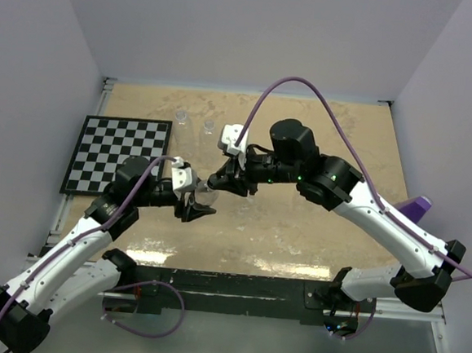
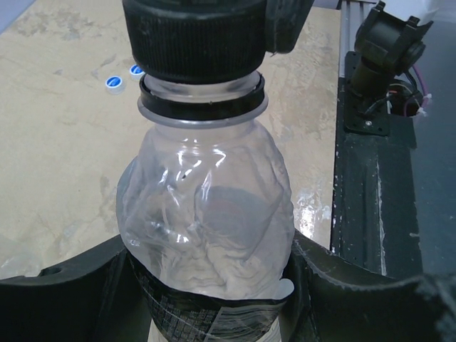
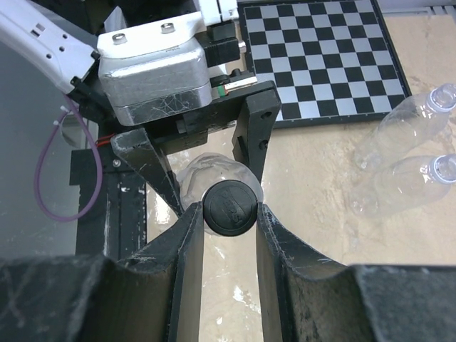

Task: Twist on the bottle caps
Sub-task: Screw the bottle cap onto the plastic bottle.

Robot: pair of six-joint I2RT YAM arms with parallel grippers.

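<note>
Right gripper [image 3: 229, 211] pinches the black cap [image 2: 199, 35] on the bottle [image 2: 206, 214] neck, twelve o'clock of the left gripper [image 2: 214, 288] (clamping the body).

We honestly can't read a single word here: the black cap [image 3: 229, 207] has some raised marking on top that's too faint to make out, the two blue caps [image 2: 112, 83] just show a white blob, and the bottle [image 2: 206, 206] label [image 2: 206, 320] is blurry.
</note>
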